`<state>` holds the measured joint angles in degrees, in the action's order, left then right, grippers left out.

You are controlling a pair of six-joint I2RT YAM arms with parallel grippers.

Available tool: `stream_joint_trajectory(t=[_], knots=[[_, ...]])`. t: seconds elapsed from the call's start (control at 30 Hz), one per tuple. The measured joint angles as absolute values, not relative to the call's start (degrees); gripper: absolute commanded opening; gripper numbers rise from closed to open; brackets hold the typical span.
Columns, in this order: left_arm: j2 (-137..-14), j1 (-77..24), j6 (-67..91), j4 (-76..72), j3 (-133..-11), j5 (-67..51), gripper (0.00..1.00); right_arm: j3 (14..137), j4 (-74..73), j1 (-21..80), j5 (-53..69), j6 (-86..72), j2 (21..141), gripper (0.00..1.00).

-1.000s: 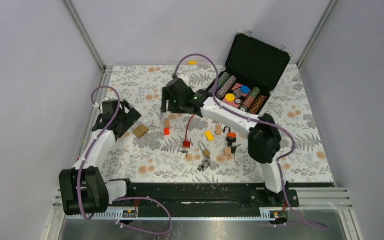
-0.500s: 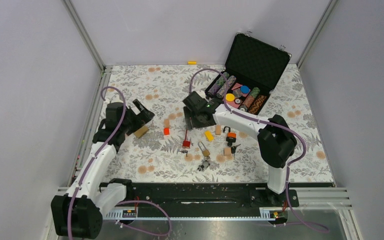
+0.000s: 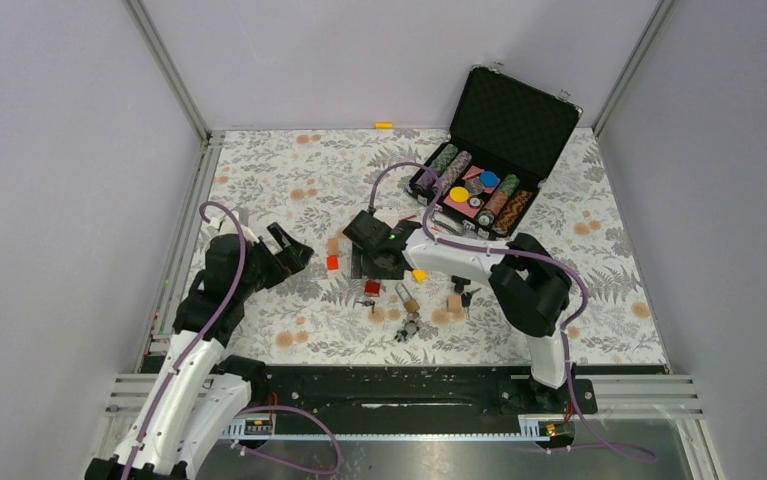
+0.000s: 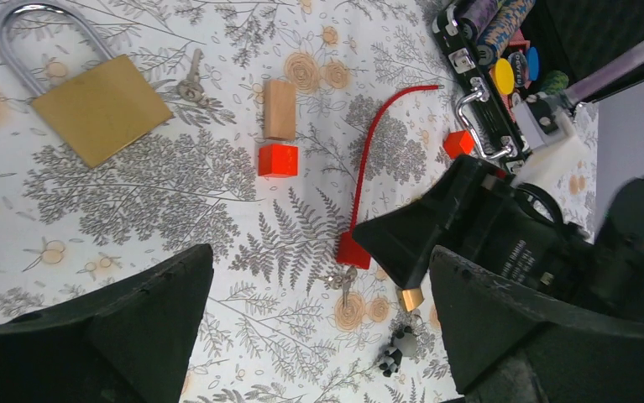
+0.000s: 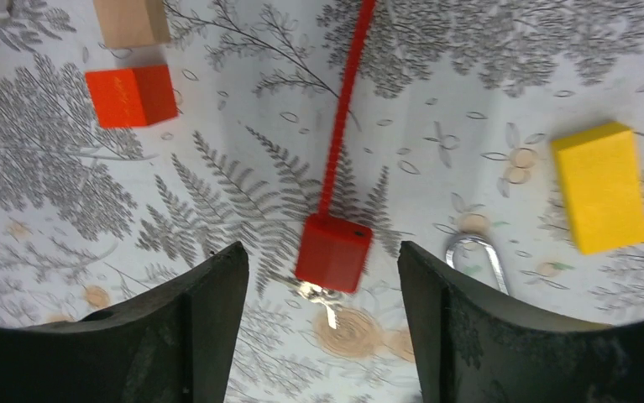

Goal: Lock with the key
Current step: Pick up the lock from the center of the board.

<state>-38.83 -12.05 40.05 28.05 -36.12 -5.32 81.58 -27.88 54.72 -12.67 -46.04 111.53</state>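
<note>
Right wrist: we see right gripper [image 5: 322, 256] jaws open either side of the red padlock [image 5: 332, 252], key [image 5: 324, 304] just beside it; left gripper [image 4: 318, 262] jaws open too.

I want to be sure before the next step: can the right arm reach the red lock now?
Probably yes. The right pincer hangs open directly over the red lock, one finger on each side, with nothing between them. Only a small key and a small padlock lie close beside the lock.

My right gripper [image 3: 369, 265] has come down; it now hangs close over the red cable lock [image 5: 332, 252]. My left gripper [image 3: 292, 246] now sits further right, hiding the brass padlock [image 4: 100, 109] from overhead.
</note>
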Motion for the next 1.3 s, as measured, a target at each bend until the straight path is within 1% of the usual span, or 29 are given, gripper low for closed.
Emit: stream_joint_trajectory(t=[0.17, 0.27, 0.47, 0.53, 0.7, 0.77, 0.8, 0.83, 0.93, 0.97, 1.13, 1.3], knots=[[-35.24, -12.05, 39.35, 31.88, -36.34, -2.72, 0.99, 85.71, -28.97, 56.53, -14.61, -53.39, 116.99, 0.64], [-34.41, -12.05, 38.79, 34.00, -36.73, -2.00, 0.99, 86.91, -31.00, 57.01, -15.77, -55.92, 119.52, 0.64], [-33.34, -12.05, 37.85, 35.33, -36.84, -1.30, 0.99, 93.86, -34.63, 57.06, -19.35, -56.07, 123.66, 0.63], [-33.34, -12.05, 37.65, 35.66, -36.84, -1.26, 0.99, 96.03, -36.23, 57.06, -20.64, -55.70, 125.08, 0.61], [-33.52, -12.05, 37.28, 36.47, -36.84, -0.86, 0.99, 99.79, -39.20, 57.06, -23.35, -55.13, 128.03, 0.52], [-33.54, -12.05, 37.26, 36.53, -36.84, -0.49, 0.99, 100.22, -39.99, 57.06, -23.64, -55.11, 128.31, 0.46], [-33.54, -12.05, 37.26, 36.53, -36.84, -0.32, 0.99, 100.33, -40.18, 57.06, -23.81, -55.09, 128.42, 0.42], [-33.54, -12.05, 37.26, 36.53, -36.84, -0.19, 0.99, 100.38, -40.45, 57.06, -24.01, -55.09, 128.44, 0.34], [-33.61, -12.05, 37.26, 36.56, -36.84, 0.03, 0.99, 100.40, -40.95, 56.80, -24.16, -54.78, 128.46, 0.04], [-33.63, -12.05, 37.26, 36.56, -36.84, 0.05, 0.99, 100.38, -40.80, 56.69, -24.01, -54.65, 128.46, 0.00], [-33.87, -12.05, 36.99, 36.53, -36.84, -0.25, 0.99, 99.35, -39.20, 55.96, -22.81, -54.24, 127.87, 0.00], [-33.93, -12.05, 35.88, 35.24, -35.83, -4.62, 0.99, 94.43, -35.88, 55.40, -22.26, -54.24, 124.53, 0.00]])
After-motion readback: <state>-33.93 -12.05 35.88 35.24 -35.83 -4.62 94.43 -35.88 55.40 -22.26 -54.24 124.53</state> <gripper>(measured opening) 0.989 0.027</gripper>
